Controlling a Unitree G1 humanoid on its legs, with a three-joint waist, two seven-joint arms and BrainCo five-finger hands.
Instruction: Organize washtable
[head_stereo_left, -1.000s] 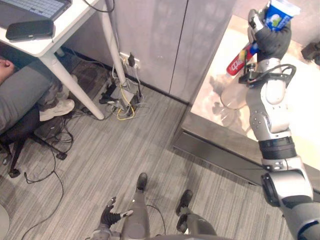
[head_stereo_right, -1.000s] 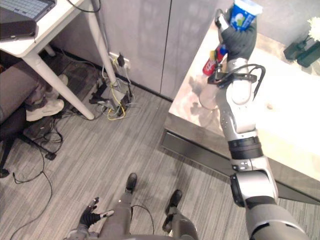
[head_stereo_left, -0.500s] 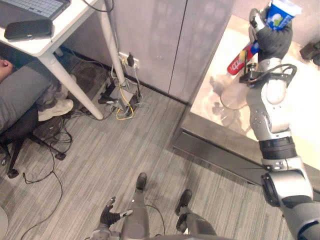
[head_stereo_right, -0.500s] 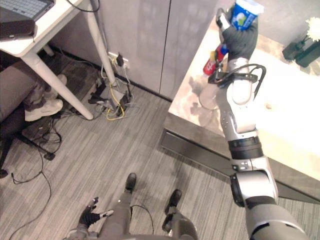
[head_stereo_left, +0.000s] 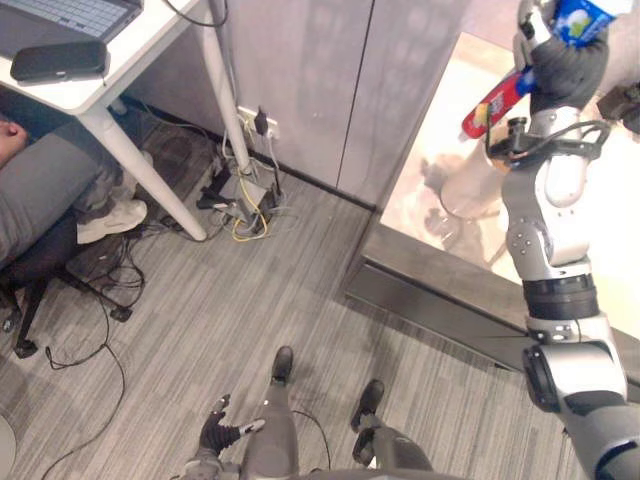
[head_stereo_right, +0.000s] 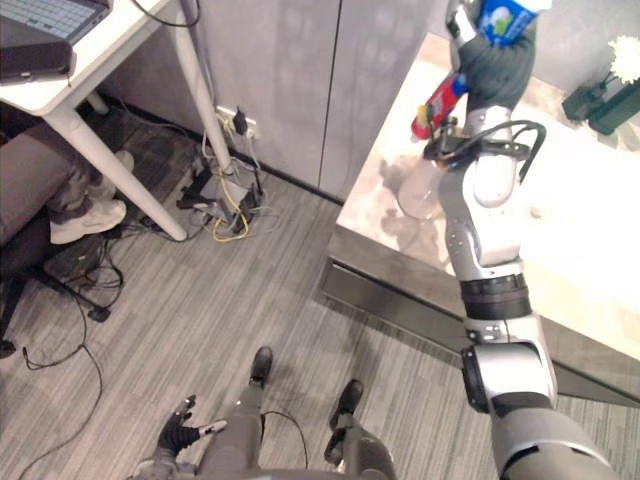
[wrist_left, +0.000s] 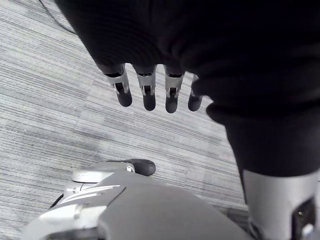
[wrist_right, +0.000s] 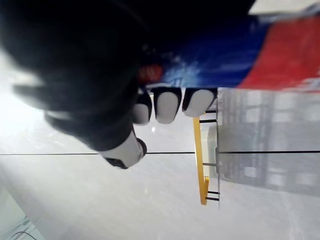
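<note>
White cup (head_stereo_right: 418, 193) on the washtable (head_stereo_right: 590, 250) at 2 o'clock, just beside the right forearm; can't tell what's in it. Right hand (head_stereo_right: 495, 62) is up at 1 o'clock over the counter, fingers (wrist_right: 165, 106) curled tight round a red and blue tube (head_stereo_right: 440, 100); left hand (head_stereo_left: 215, 432) hangs at 7 o'clock beside the thigh, fingers (wrist_left: 145, 95) straight, holding nothing. White desk (head_stereo_left: 120, 60) with a laptop (head_stereo_left: 70, 12) and black case (head_stereo_left: 60, 60) at 10 o'clock; cable tangle (head_stereo_left: 245, 200) by its leg.

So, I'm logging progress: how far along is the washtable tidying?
Can't tell what's in the cup. In hand: the right hand grips a red-and-blue tube, raised above the counter. Remaining: setting it down, perhaps in the white cup. The left hand hangs open over the floor.
</note>
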